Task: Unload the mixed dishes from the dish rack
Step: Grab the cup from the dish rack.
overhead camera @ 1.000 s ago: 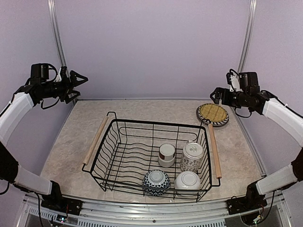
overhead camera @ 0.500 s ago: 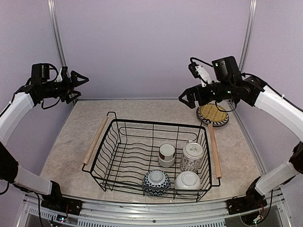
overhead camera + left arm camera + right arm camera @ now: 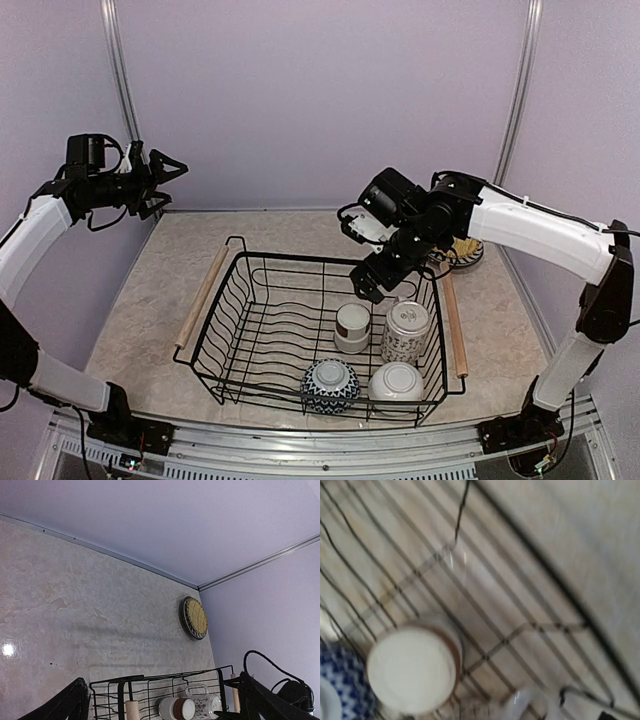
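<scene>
rack (image 3: 262,330) 1 | cups 2: white cup (image 3: 352,327), patterned cup (image 3: 405,332) | bowls 2: blue-patterned bowl (image 3: 330,385), white bowl (image 3: 396,382) | mat (image 3: 195,617) 1 | plate (image 3: 183,616) 1

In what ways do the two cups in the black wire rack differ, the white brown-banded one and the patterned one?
The white cup with brown band is shorter than the patterned cup. The white cup is plain apart from its band; the patterned cup is covered in dark markings. The white cup stands left of the patterned cup. Both stand side by side inside the dish rack.
</scene>
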